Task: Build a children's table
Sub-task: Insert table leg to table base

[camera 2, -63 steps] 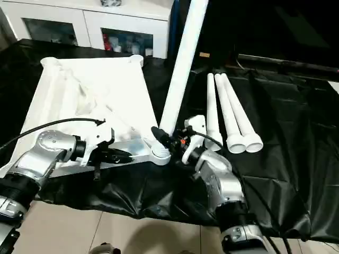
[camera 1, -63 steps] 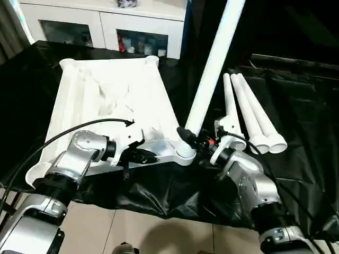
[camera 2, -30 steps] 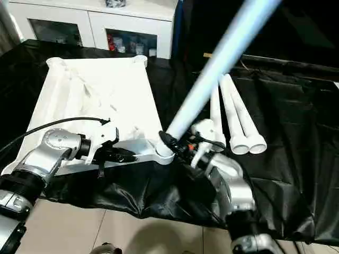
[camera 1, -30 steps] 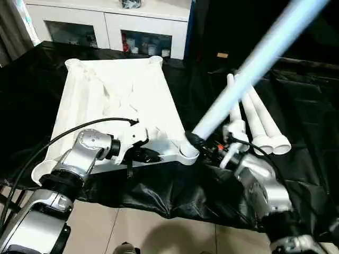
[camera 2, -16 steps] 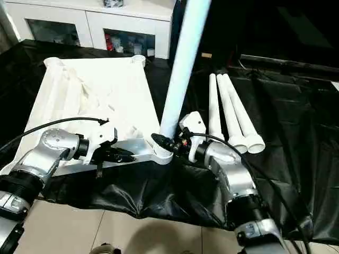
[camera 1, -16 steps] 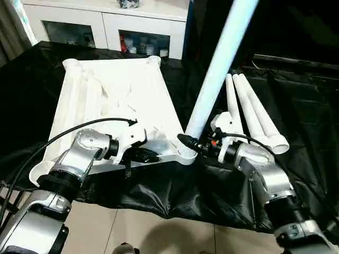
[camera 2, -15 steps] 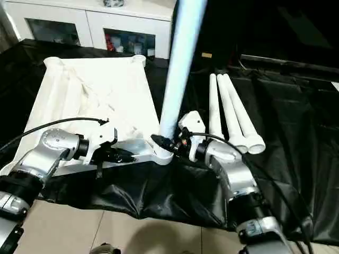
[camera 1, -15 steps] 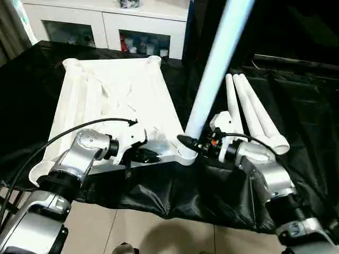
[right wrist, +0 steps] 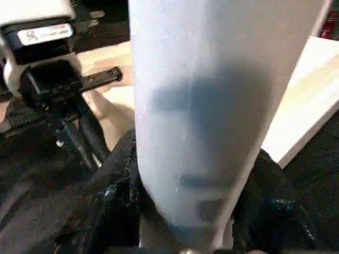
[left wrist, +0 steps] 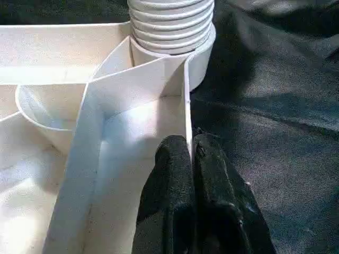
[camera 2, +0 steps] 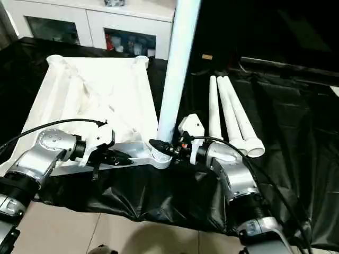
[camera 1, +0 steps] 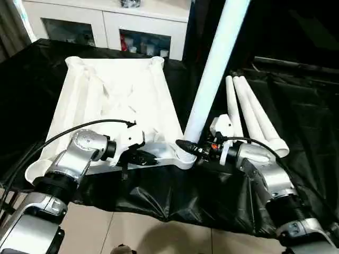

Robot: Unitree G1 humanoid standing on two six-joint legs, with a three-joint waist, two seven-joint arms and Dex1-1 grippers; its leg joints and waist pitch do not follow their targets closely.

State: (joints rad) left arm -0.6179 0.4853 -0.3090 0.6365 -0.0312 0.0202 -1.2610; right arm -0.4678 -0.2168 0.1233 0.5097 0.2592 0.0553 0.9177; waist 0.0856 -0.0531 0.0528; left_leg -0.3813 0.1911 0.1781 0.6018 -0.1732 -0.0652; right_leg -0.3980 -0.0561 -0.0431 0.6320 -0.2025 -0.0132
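The children's table top (camera 1: 114, 100) lies white and ribbed side up on the black cover. One white leg (camera 1: 212, 69) stands nearly upright, its threaded end (left wrist: 172, 24) in the near right corner socket (camera 1: 184, 157). My right gripper (camera 1: 186, 146) is shut on this leg just above the socket, a black finger (right wrist: 114, 198) on each side of the tube (right wrist: 212, 106). To the left of the socket, my left gripper (camera 1: 150, 157) is shut on the thin near edge wall (left wrist: 186, 100) of the top. Three spare legs (camera 1: 254, 114) lie side by side to the right.
A white cabinet (camera 1: 106, 21) with glass doors stands behind the work table. The black cover (camera 1: 302, 159) hangs in folds over the near edge, with tiled floor (camera 1: 132, 235) below. A black cable (camera 1: 63, 137) loops over my left forearm.
The leg has swung from a strong lean to the right back to nearly upright in its socket, my right gripper still on it. My left gripper has kept its hold on the edge.
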